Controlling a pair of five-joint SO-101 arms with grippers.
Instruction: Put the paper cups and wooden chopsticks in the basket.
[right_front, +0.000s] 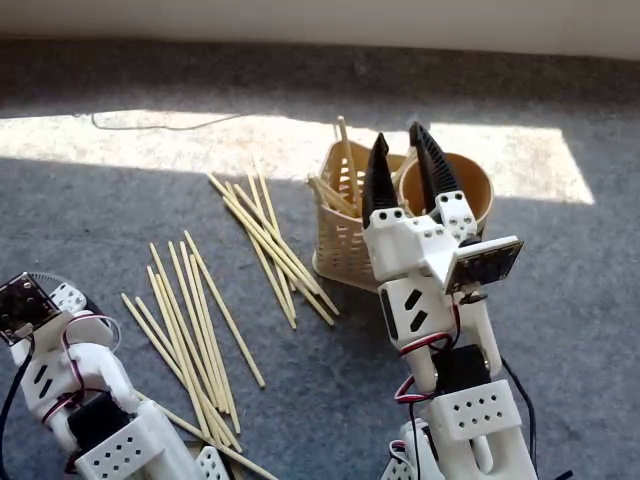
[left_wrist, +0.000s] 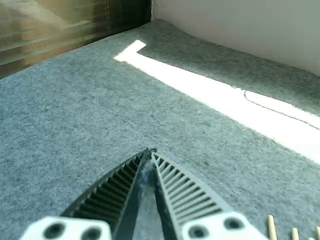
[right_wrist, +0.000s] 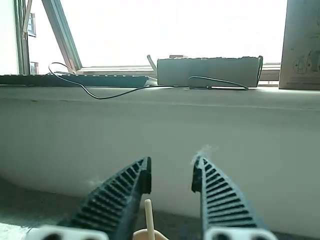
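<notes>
R gripper (right_front: 397, 135) spread over basket (right_front: 340, 245), paper cup (right_front: 470, 178) apparently beside it; L gripper (left_wrist: 150, 151) pressed together; recommend lifting straight up, then pinching loose chopsticks (right_front: 200, 310) mid-length.

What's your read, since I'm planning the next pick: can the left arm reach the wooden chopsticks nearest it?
Probably yes. The wooden chopsticks lie flat on carpet beside that arm, uncovered. The left gripper is shut and points away, so it must turn and open first.

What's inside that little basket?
A few chopsticks stand in the basket. A cup sits right beside them, and though the right tool, open above, covers the basket's side there, the cup appears to be outside.
</notes>
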